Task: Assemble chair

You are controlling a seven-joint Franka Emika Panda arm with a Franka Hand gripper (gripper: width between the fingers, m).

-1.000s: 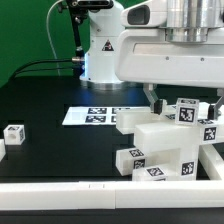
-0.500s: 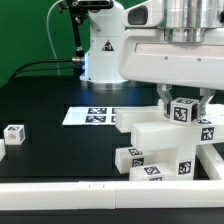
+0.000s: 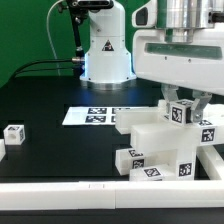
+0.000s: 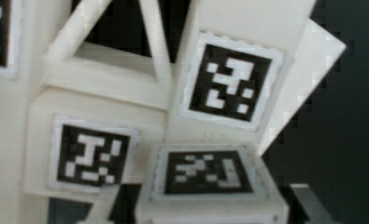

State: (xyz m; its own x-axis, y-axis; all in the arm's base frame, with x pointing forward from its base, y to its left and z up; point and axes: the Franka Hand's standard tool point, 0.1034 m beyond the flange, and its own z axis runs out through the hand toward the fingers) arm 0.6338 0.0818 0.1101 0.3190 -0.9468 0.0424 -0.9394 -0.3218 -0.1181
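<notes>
Marker board (image 3: 92, 115) lies behind the chair (image 3: 165, 145).

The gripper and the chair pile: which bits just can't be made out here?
- Gripper, exterior view: fingertips hidden behind a tagged block; shut on that block.
- Chair parts, exterior view: cut off by the exterior view's right edge.
- Wrist view: blurred, filled by tagged faces; joints unreadable.
- Small block: tags too small to read.

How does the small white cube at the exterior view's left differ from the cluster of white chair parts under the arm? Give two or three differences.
The small cube is a single little block; the chair cluster is several blocks and slabs stacked together. The cube sits alone on the black table, far from the arm; the cluster lies directly beneath the pincer. The cube shows two tags, the cluster several. Both are white plastic with black-and-white tags.
</notes>
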